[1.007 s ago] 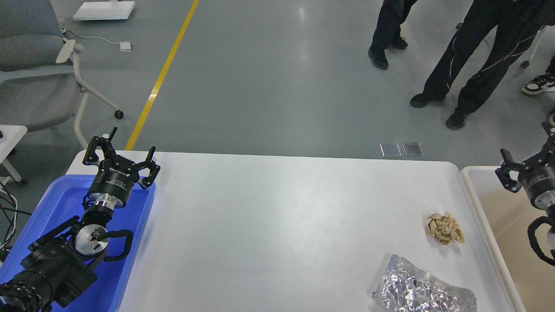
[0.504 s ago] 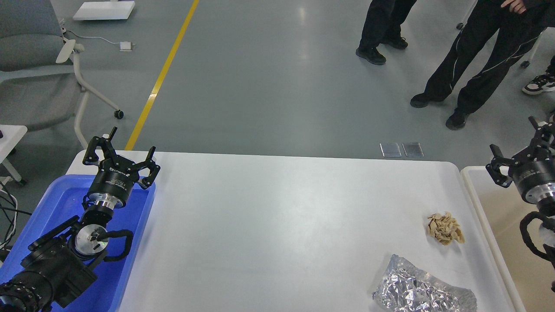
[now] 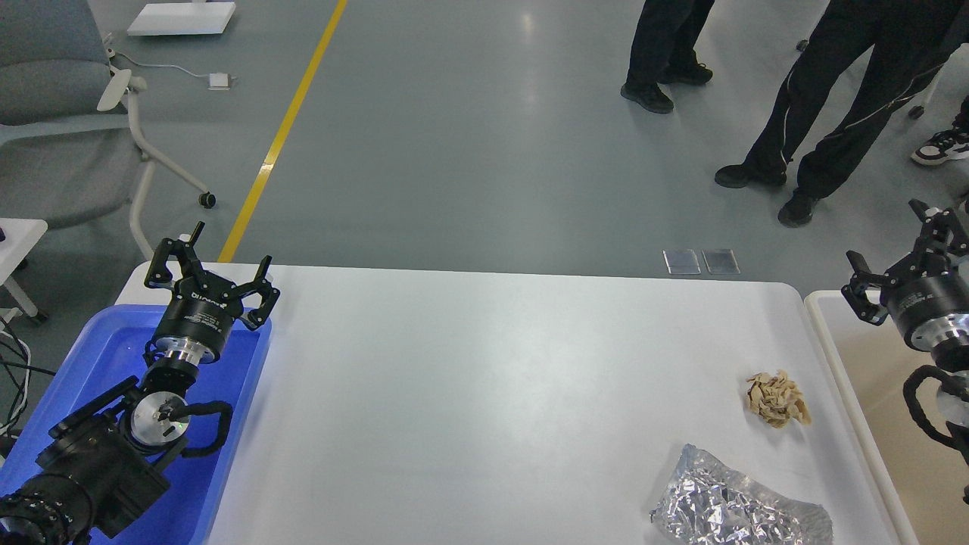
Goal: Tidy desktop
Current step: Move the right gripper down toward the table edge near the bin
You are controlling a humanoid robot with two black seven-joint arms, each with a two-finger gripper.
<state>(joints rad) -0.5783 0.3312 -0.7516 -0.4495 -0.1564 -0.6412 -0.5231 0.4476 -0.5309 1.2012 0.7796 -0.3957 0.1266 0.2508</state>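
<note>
The white desktop [image 3: 484,393] fills the middle of the head view. A crumpled piece of tan paper [image 3: 777,399] lies near its right edge. A crumpled silver foil wrapper [image 3: 738,511] lies at the front right. My left gripper [image 3: 212,265] is open and empty above the far end of the blue tray [image 3: 68,363] at the left. My right gripper [image 3: 893,242] is open and empty above the far end of the beige bin [image 3: 870,424], well right of the tan paper.
The blue tray borders the desktop's left side and the white-rimmed beige bin its right side. People's legs [image 3: 825,106] stand on the floor beyond the table. A grey chair [image 3: 68,106] stands at the far left.
My right gripper has moved left and farther from me, rising in the view. The left arm has not moved. The people beyond the table have shifted.
</note>
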